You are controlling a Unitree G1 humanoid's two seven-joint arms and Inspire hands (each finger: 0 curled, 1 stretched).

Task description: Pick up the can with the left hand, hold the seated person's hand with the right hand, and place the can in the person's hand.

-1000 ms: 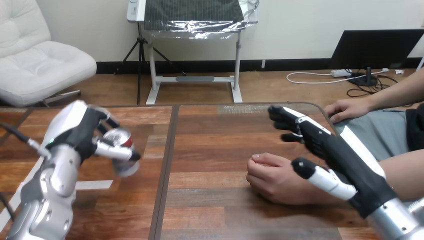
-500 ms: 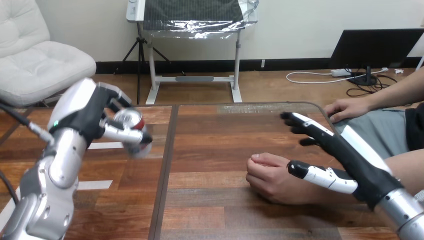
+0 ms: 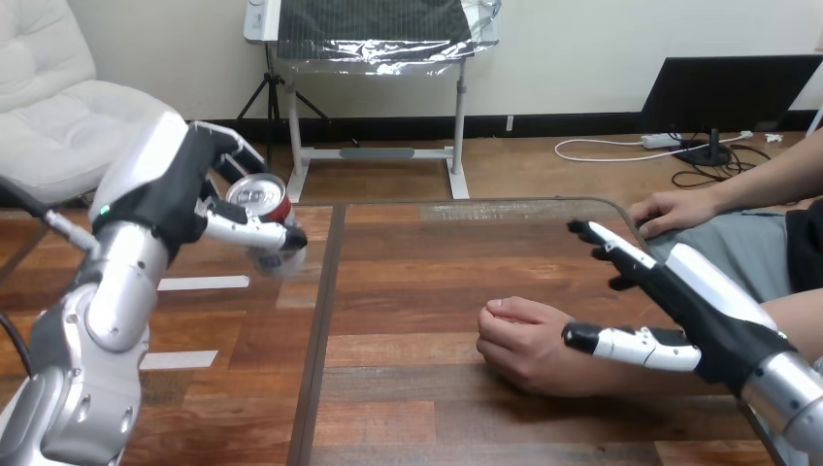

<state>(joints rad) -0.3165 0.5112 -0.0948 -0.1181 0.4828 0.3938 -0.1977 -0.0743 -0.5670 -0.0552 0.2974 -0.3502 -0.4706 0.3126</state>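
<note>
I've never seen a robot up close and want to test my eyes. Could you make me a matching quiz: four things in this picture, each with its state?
Things:
1. left hand
2. right hand
3. can
4. person's hand at mid-table

States:
A. resting on the table, loosely closed
B. fingers straight, holding nothing
C. fingers curled round something
D. gripped, at the view's left

Pairs: 1-C, 2-B, 3-D, 4-A
</note>
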